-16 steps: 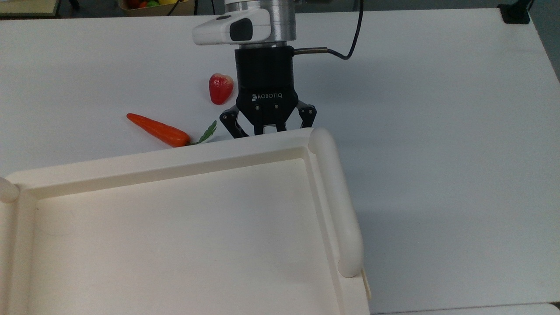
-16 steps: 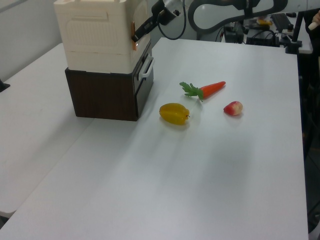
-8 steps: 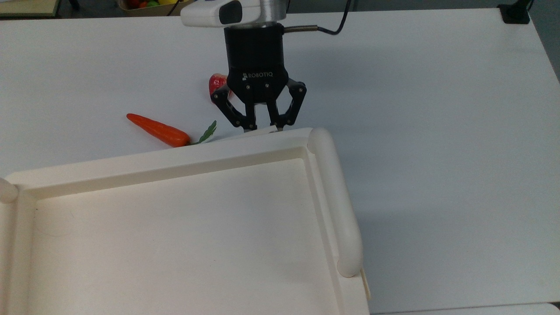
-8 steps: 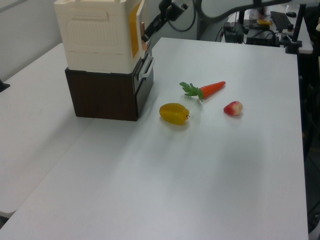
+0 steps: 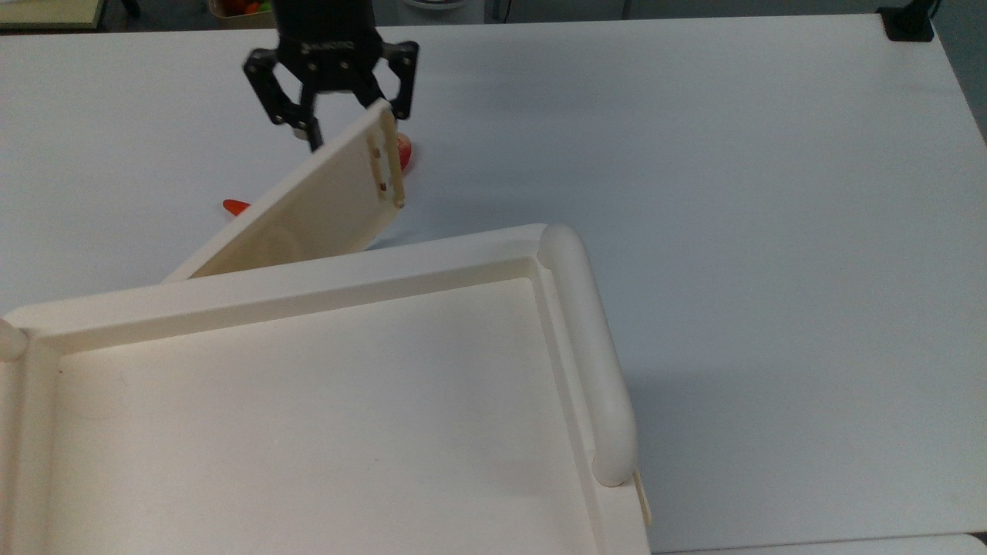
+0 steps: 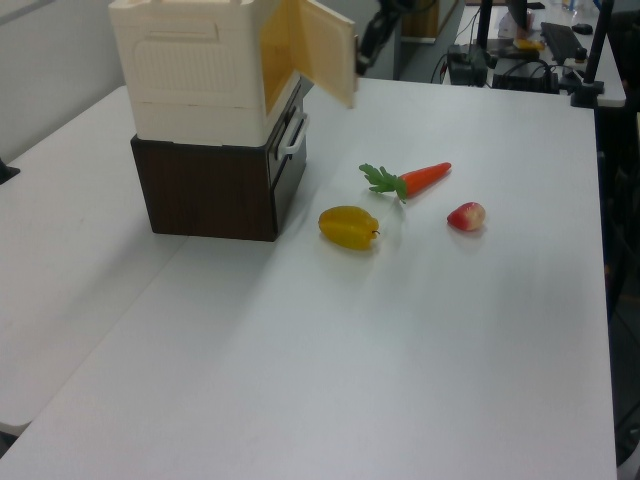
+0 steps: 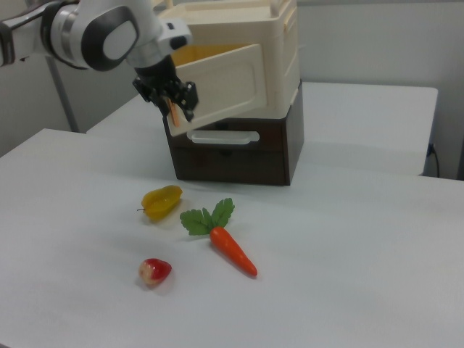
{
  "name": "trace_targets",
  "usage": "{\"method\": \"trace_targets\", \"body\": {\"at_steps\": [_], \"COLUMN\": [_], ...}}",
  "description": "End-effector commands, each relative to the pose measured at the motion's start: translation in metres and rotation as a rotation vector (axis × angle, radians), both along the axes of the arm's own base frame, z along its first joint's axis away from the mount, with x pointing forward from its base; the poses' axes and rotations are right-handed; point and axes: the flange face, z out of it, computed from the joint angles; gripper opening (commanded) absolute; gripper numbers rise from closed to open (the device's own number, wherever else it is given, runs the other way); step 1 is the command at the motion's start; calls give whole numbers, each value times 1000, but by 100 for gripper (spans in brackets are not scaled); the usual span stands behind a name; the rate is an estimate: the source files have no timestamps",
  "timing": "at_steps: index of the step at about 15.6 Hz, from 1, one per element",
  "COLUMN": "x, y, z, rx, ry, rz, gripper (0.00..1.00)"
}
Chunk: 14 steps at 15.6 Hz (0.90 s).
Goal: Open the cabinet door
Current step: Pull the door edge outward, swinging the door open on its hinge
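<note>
The cabinet door [image 5: 308, 212], a thin cream panel with a tan handle, stands swung out from the cream cabinet [image 6: 190, 70]. In the left view the door [image 6: 315, 50] shows its yellowish inner face. In the right view the door [image 7: 225, 87] angles out toward the right view's left. My black gripper [image 5: 347, 123] is at the tan handle near the door's free edge, opening around that handle. It sits just past the door's free edge in the left view [image 6: 366, 55], and in the right view the gripper [image 7: 174, 109] has the tan handle between its fingers.
The cabinet's recessed top with its tube rail [image 5: 586, 354] lies in front in the top view. A dark brown drawer unit [image 7: 232, 156] is under the cabinet. On the table lie a carrot [image 7: 233, 250], a red fruit [image 7: 155, 270] and a yellow fruit [image 7: 162, 201].
The door has swung from shut to well open. My gripper moved away from the cabinet front, up and left in the top view, taking the door's edge along.
</note>
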Motion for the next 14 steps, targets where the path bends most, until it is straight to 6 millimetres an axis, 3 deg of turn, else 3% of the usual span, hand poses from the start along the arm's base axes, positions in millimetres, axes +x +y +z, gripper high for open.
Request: {"method": "trace_targets", "body": {"at_steps": [1,4,6,8,14], "x": [-40,-70,-90,-92,-83], "y": [-44,-83,-96,-95,-64], "z": [6,15,21,22,1], "rx": [7,36,53,32,-87], "ry": [161,271,341,350,403], "rz": [-18,-69,-83,-83,-91], "gripper": [100,100,100,100,100]}}
